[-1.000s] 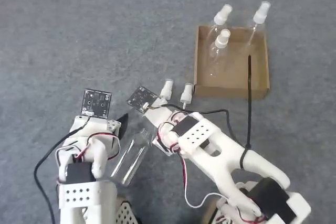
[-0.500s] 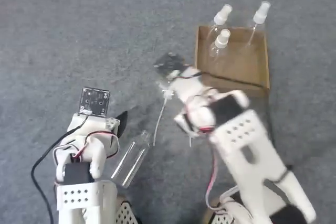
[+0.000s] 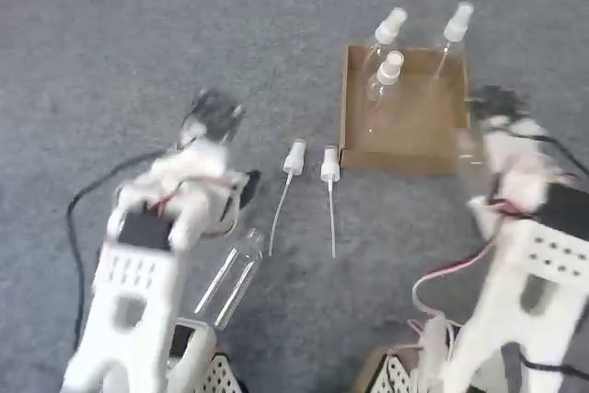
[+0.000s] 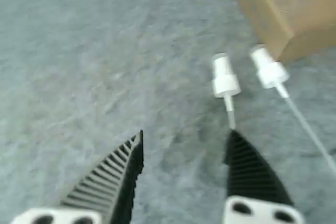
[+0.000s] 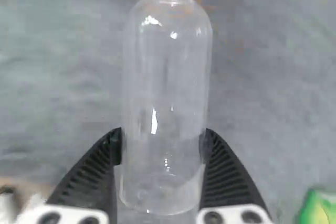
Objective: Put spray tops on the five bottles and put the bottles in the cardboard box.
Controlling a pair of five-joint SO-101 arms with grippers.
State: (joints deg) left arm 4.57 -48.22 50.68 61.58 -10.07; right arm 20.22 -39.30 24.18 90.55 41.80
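— How do my grippers stand?

— Your right gripper (image 5: 163,148) is clamped round the lower body of a clear bottle (image 5: 165,72) with no top on it, near the cardboard box (image 3: 342,112). Your left gripper (image 4: 186,142) is spread wide and holds nothing. It is moving well above the grey carpet (image 4: 79,51), with a spray top (image 4: 224,80) just beyond its tips and a second spray top (image 4: 268,69) beside that.

— Which step is this?

— Capping, I'd judge. Three topped bottles (image 3: 388,66) are at the box, and one bare bottle (image 3: 230,273) lies on the carpet by your left arm. Next you'd close your left gripper on the nearer top's white head, then thread its thin tube into the held bottle's neck.

— Anything you can't read?

— The held bottle's mouth is cut off in your right wrist view. In the high view that bottle is too faint to place against the box's wall.
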